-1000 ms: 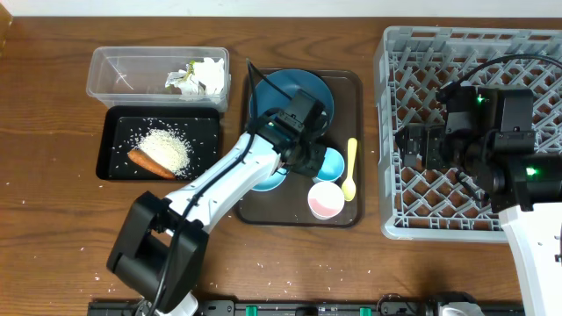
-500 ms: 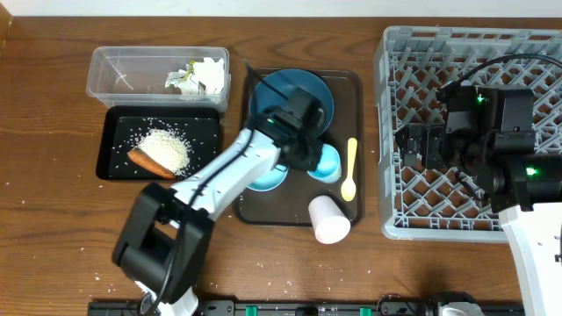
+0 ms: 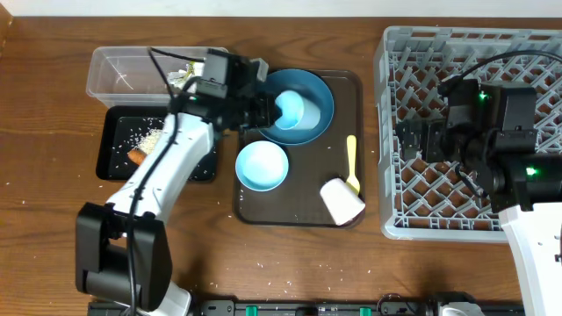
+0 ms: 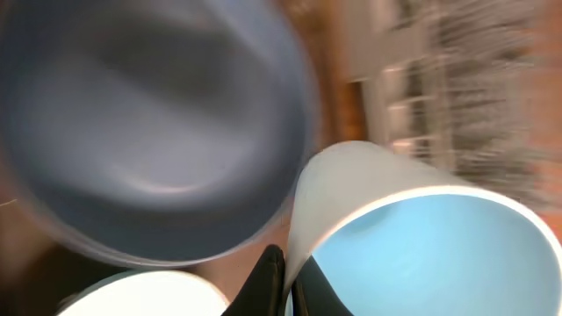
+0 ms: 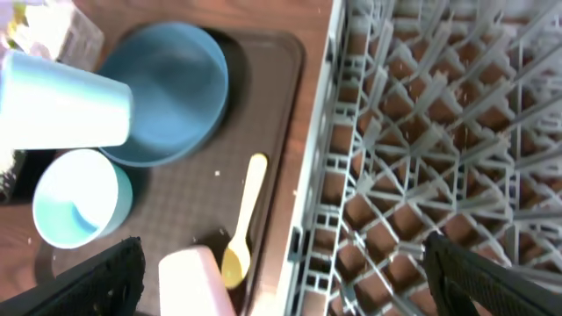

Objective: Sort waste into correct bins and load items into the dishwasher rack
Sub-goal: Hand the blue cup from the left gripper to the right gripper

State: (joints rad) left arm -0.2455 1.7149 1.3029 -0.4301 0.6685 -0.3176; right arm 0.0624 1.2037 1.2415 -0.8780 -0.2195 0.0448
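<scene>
Left gripper (image 4: 288,277) is clamped on the rim of the light blue cup (image 3: 291,107), held sideways over the dark blue plate (image 3: 318,95) at 12 o'clock of the brown tray (image 3: 290,207), dark wooden table (image 3: 53,237) underneath. Cup's long axis runs 9 to 3, base toward 3. Right gripper (image 5: 281,250) hangs spread wide over the rack (image 3: 392,180). Since a second ago the cup's come up off the tray, and the pink cup (image 3: 342,200) has tipped over at 5 o'clock

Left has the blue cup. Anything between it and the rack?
Between the light blue cup and rack, only the yellow spoon and tipped pink cup lie low on the tray. The open right gripper hangs over the rack, tray side.
</scene>
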